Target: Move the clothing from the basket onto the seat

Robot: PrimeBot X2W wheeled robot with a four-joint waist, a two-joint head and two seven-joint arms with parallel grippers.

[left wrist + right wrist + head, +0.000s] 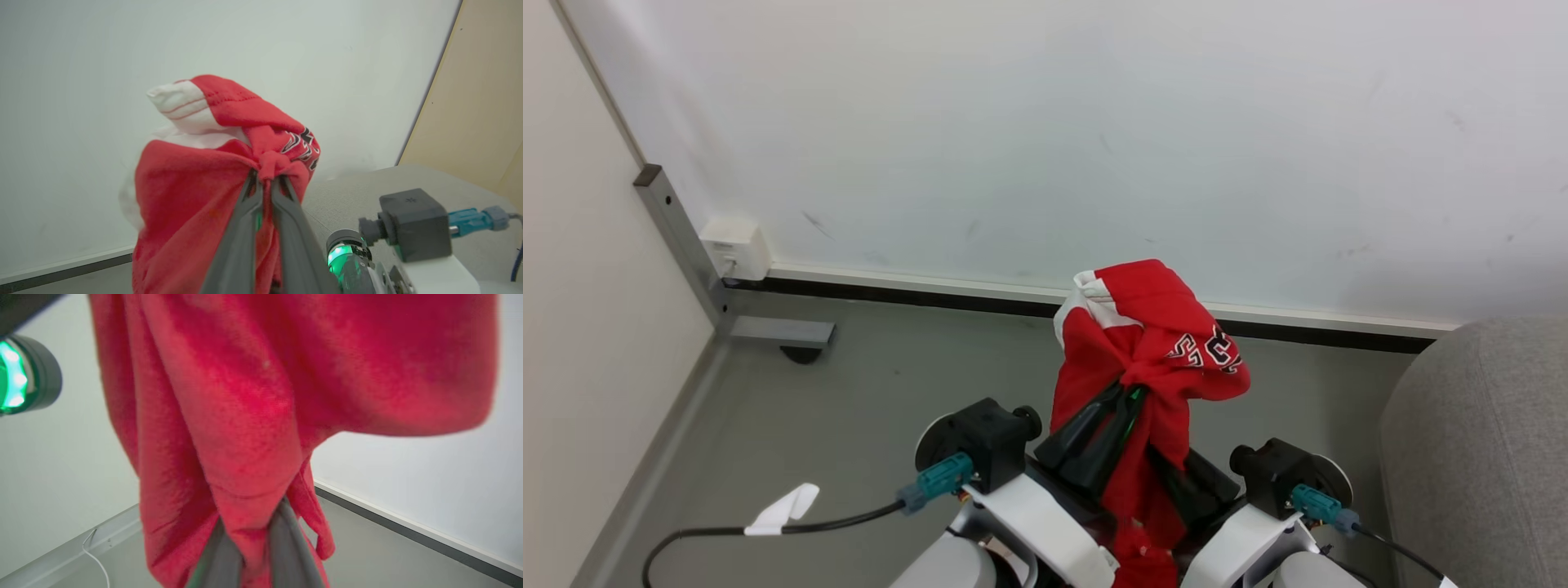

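Observation:
A red jersey with black-and-white letters and white trim hangs bunched in the air in front of me. My left gripper is shut on a knot of its fabric, and the left wrist view shows the left gripper pinching that red knot. Lower down, my right gripper is shut on a fold of the jersey. In the head view the right gripper is partly buried in cloth. The grey sofa stands at the right edge. The basket is out of view.
A white wall rises behind a black-and-white baseboard. At the left, a metal post with a white socket box stands beside a tan panel. A black cable with a white tag hangs from my left wrist camera above the grey floor.

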